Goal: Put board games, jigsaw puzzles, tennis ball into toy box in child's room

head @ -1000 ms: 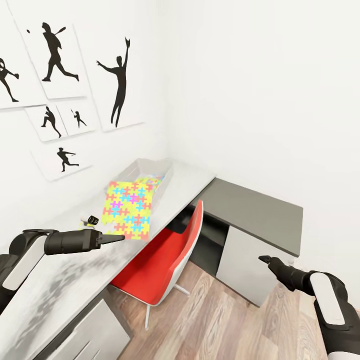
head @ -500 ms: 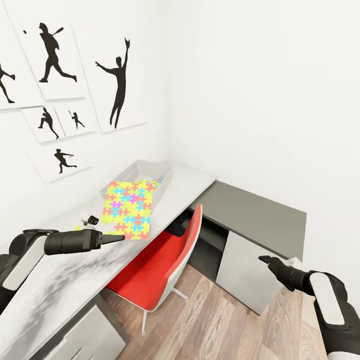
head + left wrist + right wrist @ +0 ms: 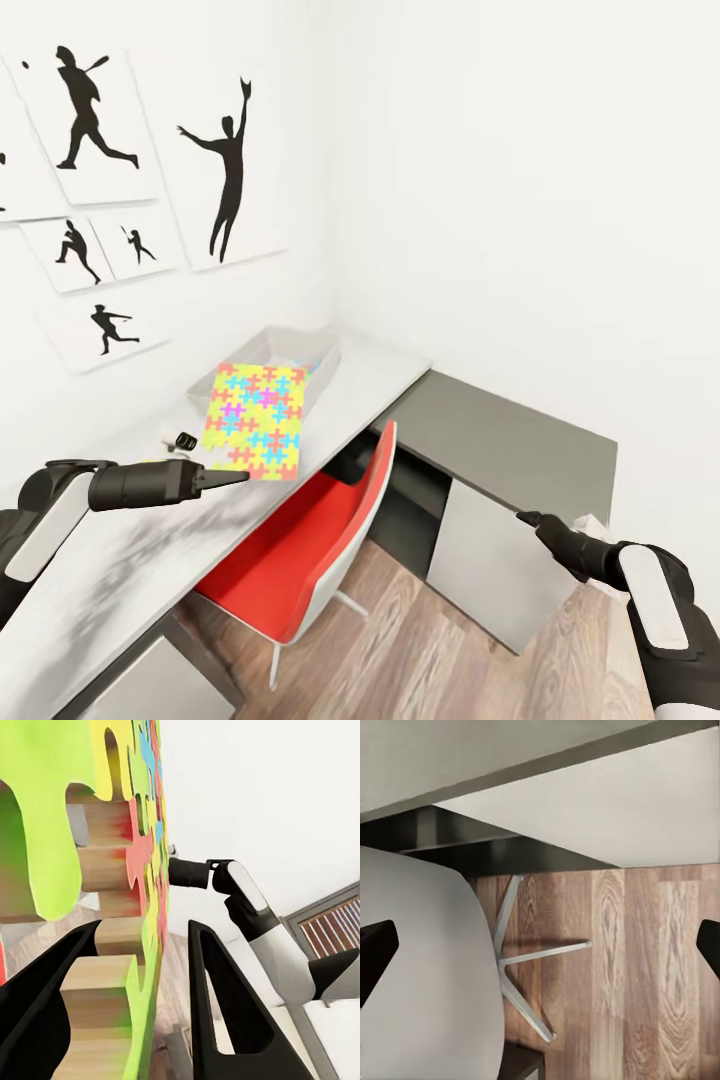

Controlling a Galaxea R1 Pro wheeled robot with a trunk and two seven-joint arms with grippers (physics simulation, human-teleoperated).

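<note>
the left gripper [image 3: 238, 476] pinches a jigsaw puzzle [image 3: 255, 420] beside the toy box [image 3: 280, 352], not yet inside; the right gripper [image 3: 528, 518] hangs wide, empty. much remains.

Head camera overlooks the desk [image 3: 120, 560]; wrist cameras look close.
</note>
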